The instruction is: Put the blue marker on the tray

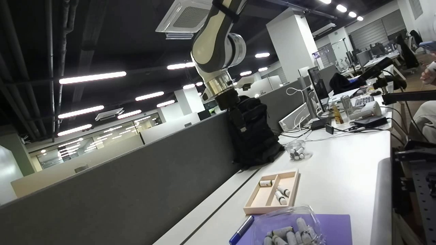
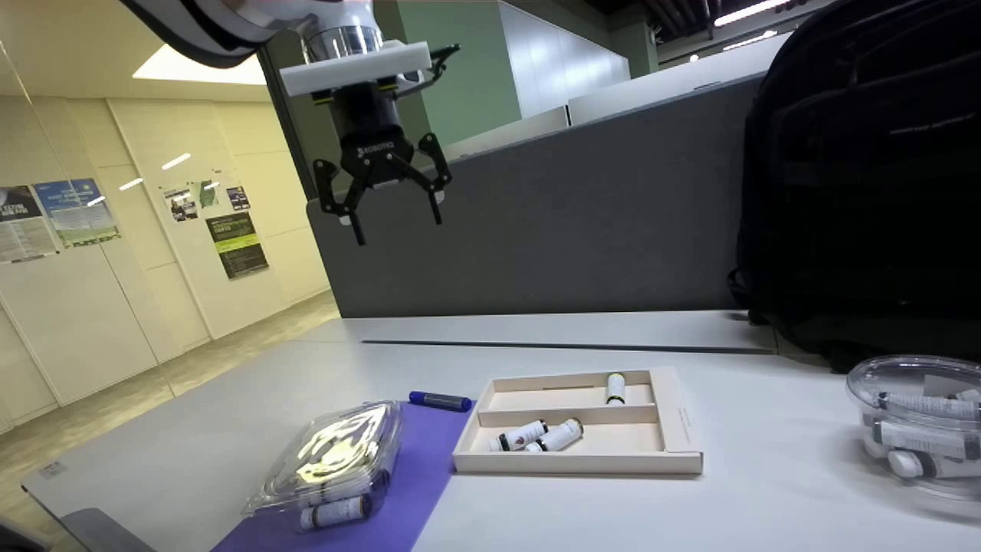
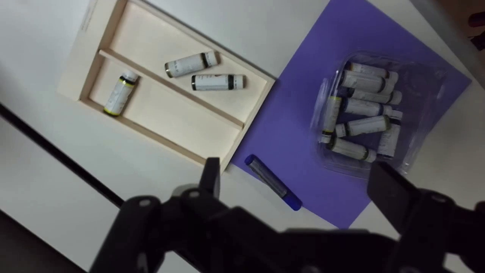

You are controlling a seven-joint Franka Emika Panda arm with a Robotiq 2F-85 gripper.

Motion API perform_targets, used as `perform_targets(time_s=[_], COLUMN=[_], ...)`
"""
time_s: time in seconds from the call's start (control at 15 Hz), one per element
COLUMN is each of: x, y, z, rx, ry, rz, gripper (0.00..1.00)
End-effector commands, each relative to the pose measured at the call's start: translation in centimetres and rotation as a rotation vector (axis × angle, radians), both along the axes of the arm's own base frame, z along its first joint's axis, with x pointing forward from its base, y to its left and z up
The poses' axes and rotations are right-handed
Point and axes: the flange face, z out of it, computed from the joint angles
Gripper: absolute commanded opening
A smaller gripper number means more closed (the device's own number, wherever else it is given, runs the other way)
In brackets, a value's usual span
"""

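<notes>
While the slim blue marker [image 3: 272, 181] lay along the edge of the flat purple sheet [image 3: 290, 125], near the shallow light-wood tray [image 3: 174, 121], the black two-fingered gripper [image 2: 399, 233] hung empty and spread wide, probably to fit around the marker.

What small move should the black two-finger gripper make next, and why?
I'd probably lower the open black two-finger gripper toward the slim blue marker. In an exterior view, the gripper hangs high above the white desk, holding nothing; in the wrist view, the marker lies outside the rectangular light-wood tray, appearing between the spread fingers.
</notes>
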Motion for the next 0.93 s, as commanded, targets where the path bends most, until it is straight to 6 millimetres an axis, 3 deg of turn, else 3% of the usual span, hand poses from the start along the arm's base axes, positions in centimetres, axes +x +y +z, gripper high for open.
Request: perform_targets(time_s=[0.0,0.2,0.47,0.87], x=[3.4,6.0,8.8,10.9], y=[1.1,2.2,3.9,5.8], z=[-1.8,-5.1,-10.4,-16.4], rx=[-0.073,-0.066,-0.029,-0.121], ry=[-0.100,-0.113,0.022,0.145], rz=[0.139,0.228,0.404,0.564], gripper=[1.00,1.00,1.00,1.00])
